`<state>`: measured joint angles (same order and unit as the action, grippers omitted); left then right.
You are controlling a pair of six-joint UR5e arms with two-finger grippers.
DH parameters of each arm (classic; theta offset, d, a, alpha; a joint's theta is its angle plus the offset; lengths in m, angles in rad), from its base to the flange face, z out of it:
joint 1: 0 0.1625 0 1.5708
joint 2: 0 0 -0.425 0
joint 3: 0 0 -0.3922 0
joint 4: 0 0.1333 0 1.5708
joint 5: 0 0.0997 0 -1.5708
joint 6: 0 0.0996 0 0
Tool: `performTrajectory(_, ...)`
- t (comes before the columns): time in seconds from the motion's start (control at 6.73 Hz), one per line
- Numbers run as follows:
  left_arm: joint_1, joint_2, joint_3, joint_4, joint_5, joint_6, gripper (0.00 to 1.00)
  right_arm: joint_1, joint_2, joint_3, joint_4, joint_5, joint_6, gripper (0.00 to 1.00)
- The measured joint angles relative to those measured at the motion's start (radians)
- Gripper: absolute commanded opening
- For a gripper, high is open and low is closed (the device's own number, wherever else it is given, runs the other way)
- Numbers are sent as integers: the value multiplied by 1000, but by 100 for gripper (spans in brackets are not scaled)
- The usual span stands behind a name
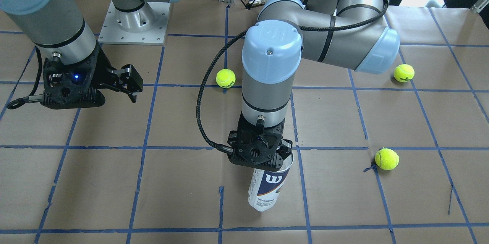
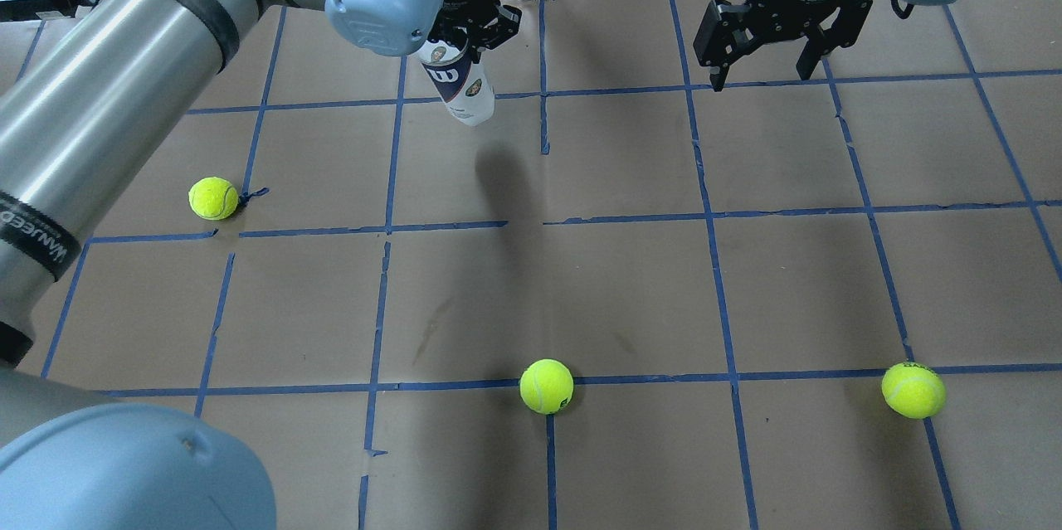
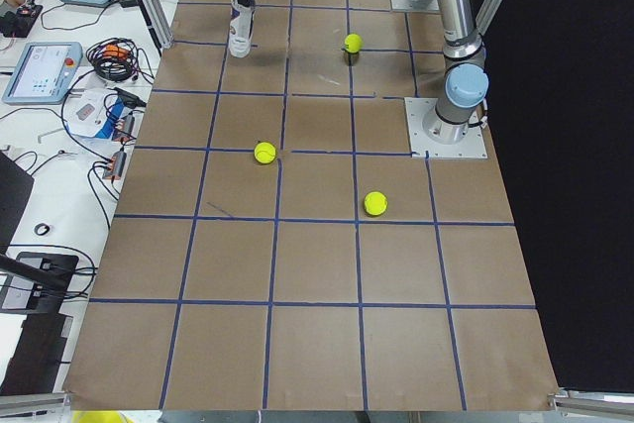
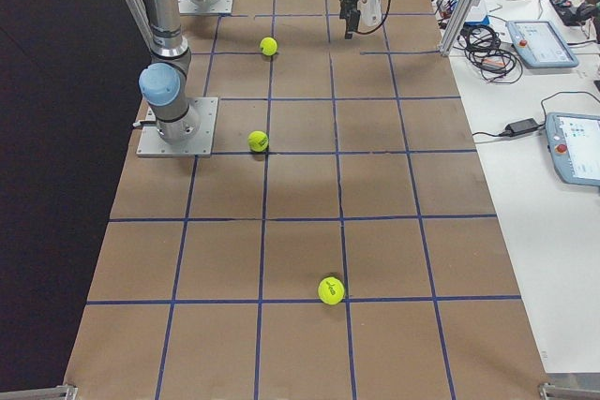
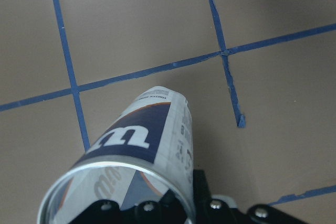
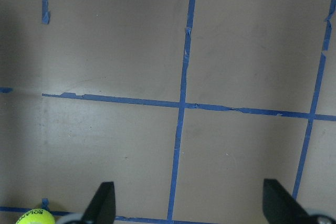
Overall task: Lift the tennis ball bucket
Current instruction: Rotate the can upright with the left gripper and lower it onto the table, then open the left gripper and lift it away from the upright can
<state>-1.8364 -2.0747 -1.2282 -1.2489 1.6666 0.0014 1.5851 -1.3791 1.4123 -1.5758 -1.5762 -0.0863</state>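
Clear plastic: one tennis ball bucket (image 1: 267, 189) (left claw (image 1: 283, 160)); yellow felt: four balls (image 1: 386, 159)

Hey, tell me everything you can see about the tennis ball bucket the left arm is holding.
The tennis ball bucket is a slim clear plastic cylinder with a silver rim and a white and navy label bearing a big W. Its top is open and no balls show inside. It is roughly upright, open end up, with the left gripper shut on its rim from above. Whether its base clears the table is unclear.
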Motion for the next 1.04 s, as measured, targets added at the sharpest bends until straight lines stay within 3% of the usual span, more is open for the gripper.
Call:
performTrajectory(0.45,-3,-45,12,-27,33,63,4,2,-3,-2,14,-13,12,100)
performTrajectory(0.59,-3,-52,8,-34,34,60,18,1,-3,-2,21,-13,8,100)
performTrajectory(0.74,-3,-56,5,-41,33,60,95,-1,-2,-1,29,-10,5,100)
performTrajectory(1.04,-2,-69,10,-43,32,65,100,0,-3,-1,33,-9,9,100)
